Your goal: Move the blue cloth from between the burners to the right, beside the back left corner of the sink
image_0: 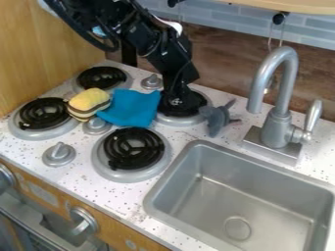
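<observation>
Softly spread, a blue cloth [132, 107] is seen between a rounded, striped yellow object [88, 103] and the gripper [175, 101], poised at a coiled burner [190, 113]; whether the gripper is open cannot be told.

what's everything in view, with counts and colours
stove burners: four, black coils with grey rims, left half of counter
counter knobs: three, grey, around the burners
blue cloth: one, blue, between the burners
plush-looking thing: one, yellow with dark stripes, left of the cloth
toy-like thing: one, grey, right of the back right burner
faucet: one, silver, behind sink
sink: one, grey, lower right
front knobs: two, grey, lower left
hooks: two, black, top
arm: one, black, top left
gripper: one, black, over back right burner, beside the cloth
</observation>
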Available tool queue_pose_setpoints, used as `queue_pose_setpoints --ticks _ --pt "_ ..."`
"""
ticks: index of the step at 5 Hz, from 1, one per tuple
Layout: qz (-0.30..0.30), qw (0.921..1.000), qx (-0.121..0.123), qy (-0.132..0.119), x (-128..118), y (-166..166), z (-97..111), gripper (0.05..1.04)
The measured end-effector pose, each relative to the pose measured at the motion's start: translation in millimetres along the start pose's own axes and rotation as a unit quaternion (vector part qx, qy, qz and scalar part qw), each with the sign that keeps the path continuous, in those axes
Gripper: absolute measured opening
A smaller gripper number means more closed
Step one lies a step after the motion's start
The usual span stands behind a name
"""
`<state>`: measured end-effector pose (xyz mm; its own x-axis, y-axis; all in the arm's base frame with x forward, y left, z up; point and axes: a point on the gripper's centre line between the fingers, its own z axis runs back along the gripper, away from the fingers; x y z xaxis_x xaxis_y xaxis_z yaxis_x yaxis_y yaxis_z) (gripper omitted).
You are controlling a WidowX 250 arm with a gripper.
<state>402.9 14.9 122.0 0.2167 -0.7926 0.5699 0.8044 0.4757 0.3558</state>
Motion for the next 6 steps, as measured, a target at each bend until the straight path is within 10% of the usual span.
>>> queue_pose_setpoints --ticks 1,3,4,6 --pt "0.009 0.9998 -0.016 0.006 -8 -7 -10 1.005" --pt "0.064 0.9934 0.028 0.091 -45 -10 -12 1.005" --pt "0.123 0.9722 0.131 0.15 -56 -5 5 1.005" --pt "0.203 0.9316 0.227 0.199 -77 29 25 1.005"
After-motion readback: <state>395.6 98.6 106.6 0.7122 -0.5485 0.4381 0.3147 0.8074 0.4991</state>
